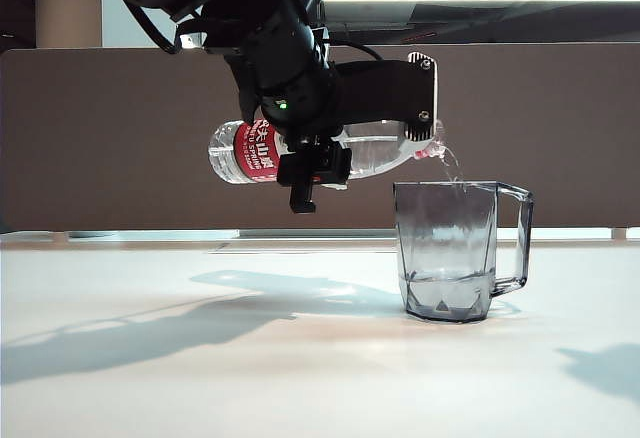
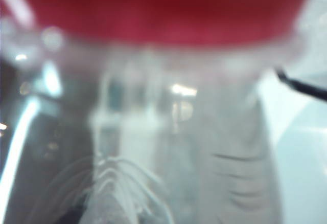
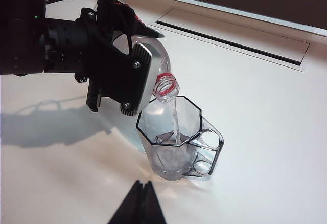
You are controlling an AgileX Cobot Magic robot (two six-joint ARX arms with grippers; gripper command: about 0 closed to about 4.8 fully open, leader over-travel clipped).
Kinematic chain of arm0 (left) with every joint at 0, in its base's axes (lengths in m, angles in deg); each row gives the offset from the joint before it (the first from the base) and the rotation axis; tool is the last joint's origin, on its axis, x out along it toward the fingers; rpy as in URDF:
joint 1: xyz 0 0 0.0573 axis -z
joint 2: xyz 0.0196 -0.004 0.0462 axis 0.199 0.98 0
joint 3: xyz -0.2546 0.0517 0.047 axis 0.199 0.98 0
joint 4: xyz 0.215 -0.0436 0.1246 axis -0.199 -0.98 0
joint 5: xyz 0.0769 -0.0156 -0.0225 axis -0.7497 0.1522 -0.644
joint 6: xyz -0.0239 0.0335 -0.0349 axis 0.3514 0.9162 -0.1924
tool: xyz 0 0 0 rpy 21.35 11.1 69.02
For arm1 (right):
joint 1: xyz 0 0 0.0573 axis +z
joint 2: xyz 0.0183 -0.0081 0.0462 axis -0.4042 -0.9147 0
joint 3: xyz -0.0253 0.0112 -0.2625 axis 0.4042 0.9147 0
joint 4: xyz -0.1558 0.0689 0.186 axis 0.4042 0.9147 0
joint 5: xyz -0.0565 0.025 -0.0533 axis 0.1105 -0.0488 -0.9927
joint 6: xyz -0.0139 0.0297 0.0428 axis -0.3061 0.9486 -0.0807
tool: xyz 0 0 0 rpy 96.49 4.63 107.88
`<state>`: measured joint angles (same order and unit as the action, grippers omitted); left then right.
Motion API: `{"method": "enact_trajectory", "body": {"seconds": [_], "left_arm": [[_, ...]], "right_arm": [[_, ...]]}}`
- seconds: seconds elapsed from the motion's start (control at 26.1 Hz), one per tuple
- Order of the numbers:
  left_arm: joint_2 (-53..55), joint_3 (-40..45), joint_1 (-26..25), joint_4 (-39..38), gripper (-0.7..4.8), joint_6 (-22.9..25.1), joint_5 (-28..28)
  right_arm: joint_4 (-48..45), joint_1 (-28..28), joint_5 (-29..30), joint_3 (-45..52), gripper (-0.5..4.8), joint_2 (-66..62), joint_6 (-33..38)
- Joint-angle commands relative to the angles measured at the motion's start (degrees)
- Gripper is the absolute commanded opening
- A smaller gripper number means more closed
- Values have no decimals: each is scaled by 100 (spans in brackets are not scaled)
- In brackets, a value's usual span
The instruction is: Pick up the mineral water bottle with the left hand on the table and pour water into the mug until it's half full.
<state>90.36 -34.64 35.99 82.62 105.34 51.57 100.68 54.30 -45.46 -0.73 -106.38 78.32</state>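
My left gripper (image 1: 362, 140) is shut on the mineral water bottle (image 1: 255, 151), holding it nearly level above the table (image 1: 200, 378) with its open mouth over the mug (image 1: 455, 248). A thin stream of water (image 1: 450, 163) falls into the mug, and water (image 1: 447, 293) covers its bottom. In the right wrist view the left gripper (image 3: 130, 75) clamps the bottle (image 3: 166, 87) over the mug (image 3: 176, 137). The left wrist view is filled by the blurred bottle (image 2: 179, 132) and shows none of the left gripper's fingers. My right gripper (image 3: 142, 184) is shut and empty, on the near side of the mug.
A brown partition (image 1: 100, 138) runs behind the table. A long recessed slot (image 3: 230, 35) lies in the tabletop beyond the mug. The left arm's shadow (image 1: 150, 323) falls on the table left of the mug.
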Motion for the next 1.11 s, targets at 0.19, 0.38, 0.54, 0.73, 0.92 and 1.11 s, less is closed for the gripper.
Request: {"method": "enact_trajectory", "body": {"seconds": [0.19, 0.38, 0.54, 0.73, 0.92, 1.11], "left_arm": [[-46, -57, 4, 251, 213, 31, -57], [-46, -57, 4, 251, 213, 31, -57], [-46, -57, 4, 251, 213, 31, -59], [-46, -57, 4, 251, 213, 33, -59], [-46, -57, 4, 251, 213, 33, -61], [-46, -57, 4, 251, 213, 35, -94]], "right_arm": [[-96, 0, 9, -50, -2, 4, -17], [-96, 0, 9, -50, -2, 4, -17], [-98, 0, 9, -50, -2, 4, -17], [-98, 0, 9, -50, -2, 4, -17], [-96, 0, 9, -50, -2, 4, -17], [-98, 0, 9, -50, -2, 4, -17]]}}
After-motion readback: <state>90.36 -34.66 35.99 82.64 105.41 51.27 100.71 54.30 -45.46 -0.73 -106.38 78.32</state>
